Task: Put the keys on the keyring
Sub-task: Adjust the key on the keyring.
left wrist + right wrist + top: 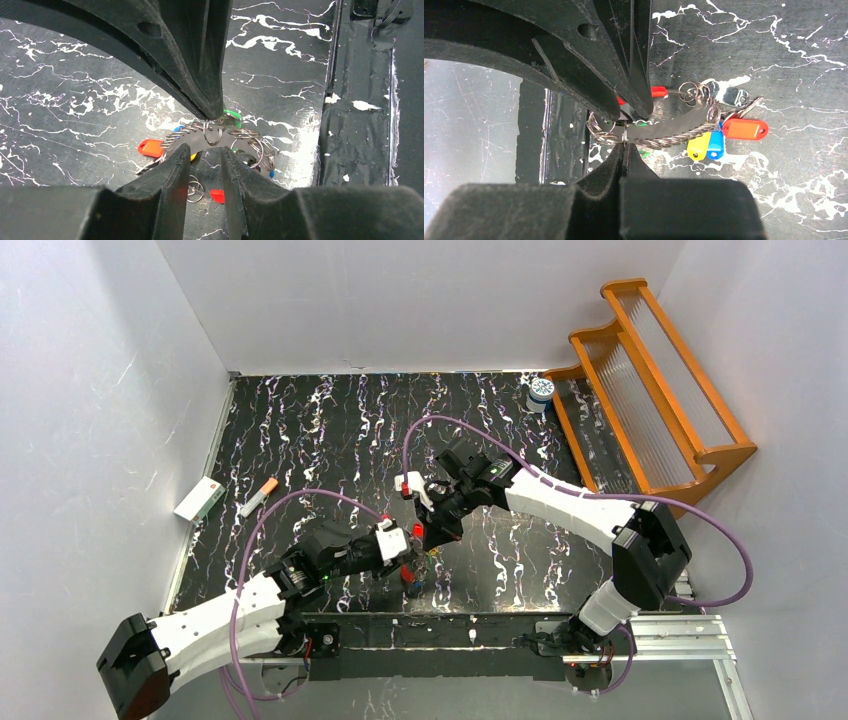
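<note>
R gripper clenched on keyring, its arc crosswise right at L gripper tips, jaws ajar.

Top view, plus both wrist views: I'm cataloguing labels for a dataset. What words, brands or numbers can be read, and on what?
No text can be read anywhere.
On the box: any print is too small to read.
On the jar: the blue label is blurred.
On the keys: the coloured heads show no text.
</note>
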